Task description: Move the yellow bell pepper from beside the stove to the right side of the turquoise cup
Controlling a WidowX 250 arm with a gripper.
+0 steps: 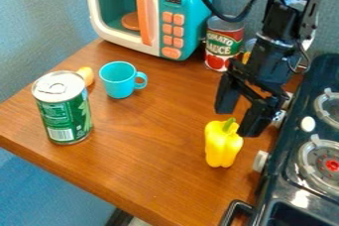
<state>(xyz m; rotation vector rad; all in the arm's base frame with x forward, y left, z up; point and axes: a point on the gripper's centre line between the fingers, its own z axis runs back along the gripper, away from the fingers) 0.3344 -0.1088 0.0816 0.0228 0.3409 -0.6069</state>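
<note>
From where I stand, the gripper (240, 107) hangs over the right side of the tabletop (155, 143), fingers spread and nothing between them. The nearest thing is the yellow bell pepper (223, 145), upright on the wood by the stove (305, 170), green stem (228, 124) on top. One fingertip looks very close to the pepper's upper side; I can't tell whether they touch.

To take hold of it well, I'd centre the gripper over the pepper before lowering, so that neither fingertip lands on its shoulder and tips it. The pads should go down past the stem to the fat part of the body; a pinch on the stem alone would probably let it swing or slip. The skin looks smooth and rounded, so an even squeeze from both sides seems wise, then a straight lift. On the stove side I'd mind the pale knob (261, 161), which sits near enough to be knocked by a wide finger. The green can (63, 108) and the blue mug (119, 80) stand well apart, towards the other side, leaving the approach from there roomier.
</note>
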